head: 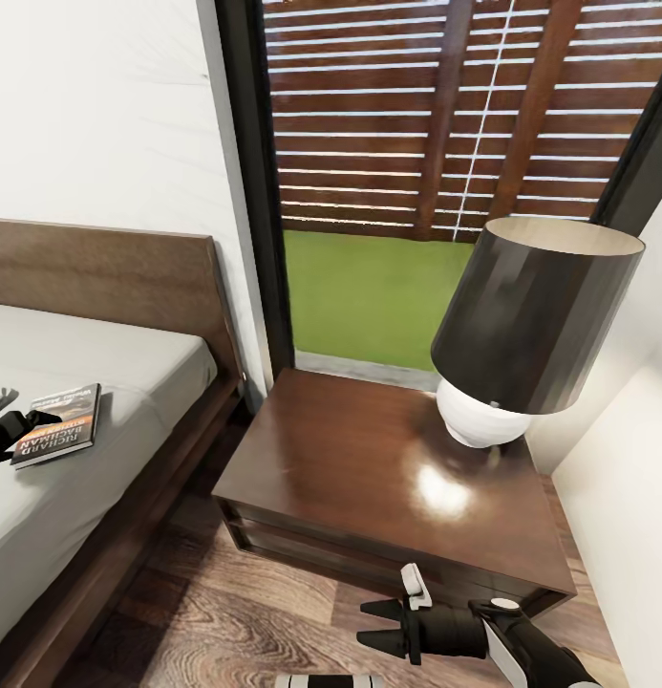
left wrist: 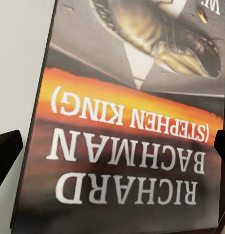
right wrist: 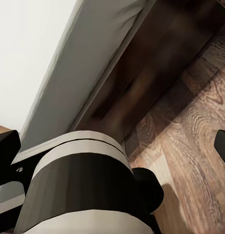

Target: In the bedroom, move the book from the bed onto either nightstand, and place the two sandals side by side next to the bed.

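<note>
Right pincer [head: 369, 623] is seen lowest in the head view, over the wood floor [head: 225, 621] just in front of the nightstand [head: 369, 459]; its two black fingers are spread apart, nothing between them, pointing toward the bed [head: 92, 478]. Its forearm is held roughly level, running in from the robot's right.

Book [head: 58, 425] is found lying flat on the light-grey mattress, near the bed's edge facing the nightstand. Long axis is set roughly along the mattress, one short end toward the headboard [head: 111, 277], slightly skewed. Cover faces up: dark ground, golden-brown picture, orange-red band, white lettering "RICHARD BACHMAN" and "(STEPHEN KING)", read upside down in the left wrist view [left wrist: 127, 126].

Left pincer [head: 10, 425] is placed at the book's near edge, low over the mattress, black fingertips [left wrist: 5, 156] seen wide apart at either side of the cover, not closed on it; contact cannot be told.

Nightstand's glossy tabletop carries a lamp [head: 526, 334], black shade over white round base, at the far right corner
</note>
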### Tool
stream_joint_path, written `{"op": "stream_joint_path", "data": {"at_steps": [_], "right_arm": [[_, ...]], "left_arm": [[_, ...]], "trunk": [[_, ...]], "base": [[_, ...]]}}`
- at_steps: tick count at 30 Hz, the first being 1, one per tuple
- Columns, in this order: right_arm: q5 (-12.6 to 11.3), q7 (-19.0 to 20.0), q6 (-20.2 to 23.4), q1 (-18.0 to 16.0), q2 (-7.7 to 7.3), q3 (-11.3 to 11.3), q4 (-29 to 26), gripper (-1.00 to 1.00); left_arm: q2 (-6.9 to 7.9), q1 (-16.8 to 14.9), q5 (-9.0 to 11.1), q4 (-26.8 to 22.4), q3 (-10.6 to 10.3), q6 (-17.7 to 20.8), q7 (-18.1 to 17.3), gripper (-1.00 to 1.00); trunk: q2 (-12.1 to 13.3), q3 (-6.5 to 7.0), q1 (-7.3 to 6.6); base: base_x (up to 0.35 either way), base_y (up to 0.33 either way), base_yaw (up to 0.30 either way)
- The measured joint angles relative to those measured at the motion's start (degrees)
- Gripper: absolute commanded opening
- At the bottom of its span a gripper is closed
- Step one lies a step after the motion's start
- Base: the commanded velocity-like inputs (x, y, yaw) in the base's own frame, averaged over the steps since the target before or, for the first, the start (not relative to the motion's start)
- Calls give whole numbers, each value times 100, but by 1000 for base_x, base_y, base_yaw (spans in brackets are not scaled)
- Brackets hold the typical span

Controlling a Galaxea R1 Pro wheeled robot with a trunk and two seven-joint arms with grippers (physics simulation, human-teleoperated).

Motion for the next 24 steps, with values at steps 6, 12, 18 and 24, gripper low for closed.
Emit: {"op": "stream_joint_path", "data": {"at_steps": [6, 12, 18, 24], "right_arm": [[3, 1, 0, 0, 0, 2, 0, 100], [3, 2, 0, 0, 0, 3, 0, 100], [2, 1, 0, 0, 0, 3, 0, 100], [-1, 2, 0, 0, 0, -2, 0, 100]], "left_arm": [[0, 0, -4, 2, 0, -1, -1, 100], [5, 0, -4, 2, 4, 3, 0, 100], [9, 0, -41, 2, 5, -6, -2, 100], [10, 0, -39, 0, 5, -1, 1, 100]], "trunk": [[0, 0, 0], [0, 0, 0], [0, 0, 0], [0, 0, 0]], "base": [[0, 0, 0], [0, -4, 0], [0, -51, 0], [0, -34, 0]]}}
